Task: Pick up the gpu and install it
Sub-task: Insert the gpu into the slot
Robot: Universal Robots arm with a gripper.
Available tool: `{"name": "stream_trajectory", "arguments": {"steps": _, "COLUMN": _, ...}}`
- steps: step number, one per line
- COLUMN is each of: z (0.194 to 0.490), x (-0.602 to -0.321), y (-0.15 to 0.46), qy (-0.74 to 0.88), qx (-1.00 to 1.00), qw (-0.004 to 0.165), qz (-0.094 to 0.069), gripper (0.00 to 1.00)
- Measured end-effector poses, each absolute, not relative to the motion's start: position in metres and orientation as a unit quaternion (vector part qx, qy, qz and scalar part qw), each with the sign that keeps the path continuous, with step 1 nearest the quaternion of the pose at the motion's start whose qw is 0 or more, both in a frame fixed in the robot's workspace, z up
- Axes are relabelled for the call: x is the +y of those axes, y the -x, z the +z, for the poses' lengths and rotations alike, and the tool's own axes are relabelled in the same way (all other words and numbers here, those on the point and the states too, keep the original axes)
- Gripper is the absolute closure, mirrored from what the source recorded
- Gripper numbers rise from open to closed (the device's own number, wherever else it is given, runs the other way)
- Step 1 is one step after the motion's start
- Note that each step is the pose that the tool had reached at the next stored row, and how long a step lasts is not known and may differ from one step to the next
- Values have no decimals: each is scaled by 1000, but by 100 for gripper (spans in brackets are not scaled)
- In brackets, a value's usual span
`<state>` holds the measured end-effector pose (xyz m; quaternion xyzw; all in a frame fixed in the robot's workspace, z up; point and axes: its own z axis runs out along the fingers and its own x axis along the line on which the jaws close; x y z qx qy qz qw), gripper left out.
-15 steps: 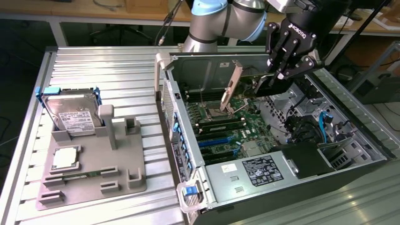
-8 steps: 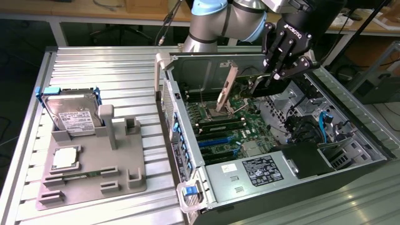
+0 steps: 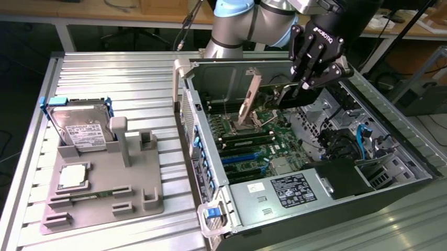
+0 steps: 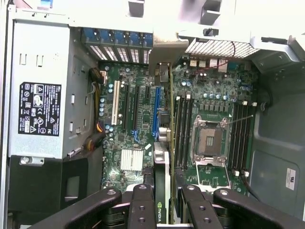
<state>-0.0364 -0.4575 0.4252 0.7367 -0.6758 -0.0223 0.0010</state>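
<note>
The gripper point(image 3: 302, 90) hangs above the open computer case point(image 3: 391, 180), its jaws partly closed on the gpu point(image 4: 162, 191), held edge-on above the motherboard point(image 4: 138, 119).

Even, diffuse overhead light in both views, soft shadows only inside the computer case point(image 3: 307, 157), bright washed-out glare on the pale case rim point(image 4: 157, 12) in the wrist view, dark end effector point(image 4: 162, 205) fingers close to the lens slightly soft, ribbed metal worktop point(image 3: 112, 78) brightly reflective with small hotspots.
</note>
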Motion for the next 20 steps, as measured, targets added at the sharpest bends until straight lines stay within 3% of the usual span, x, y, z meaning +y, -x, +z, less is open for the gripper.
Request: {"name": "stream_trajectory", "arguments": {"steps": 20, "z": 425, "x": -458, "y": 57, "qy": -737, "qx": -676, "qw": 1, "qz": -22, "gripper": 73}}
